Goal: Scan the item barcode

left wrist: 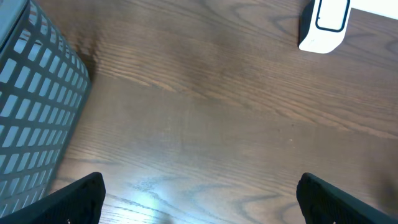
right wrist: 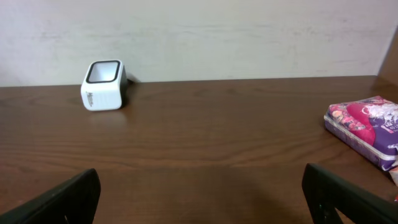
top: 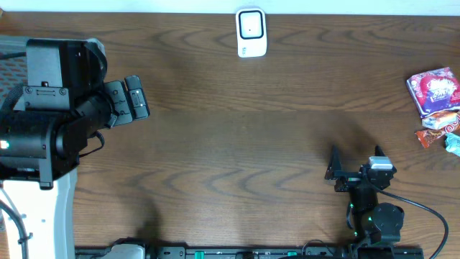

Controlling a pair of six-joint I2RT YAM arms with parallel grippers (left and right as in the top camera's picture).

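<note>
My left gripper [top: 135, 98] and right gripper [top: 356, 164] both stand with jaws spread wide, holding nothing, above the dark wood-grain table [right wrist: 205, 143]. The item, a glossy purple-and-pink rectangular packet [top: 433, 90] whose print I cannot read, lies by the right edge. It is well apart from the rounded white plastic scanner [top: 251, 32] at the far edge.

The dark wooden table [top: 230, 144] carries a white scanner [top: 251, 32] at its far edge and snack packets [top: 433, 92] at right.
</note>
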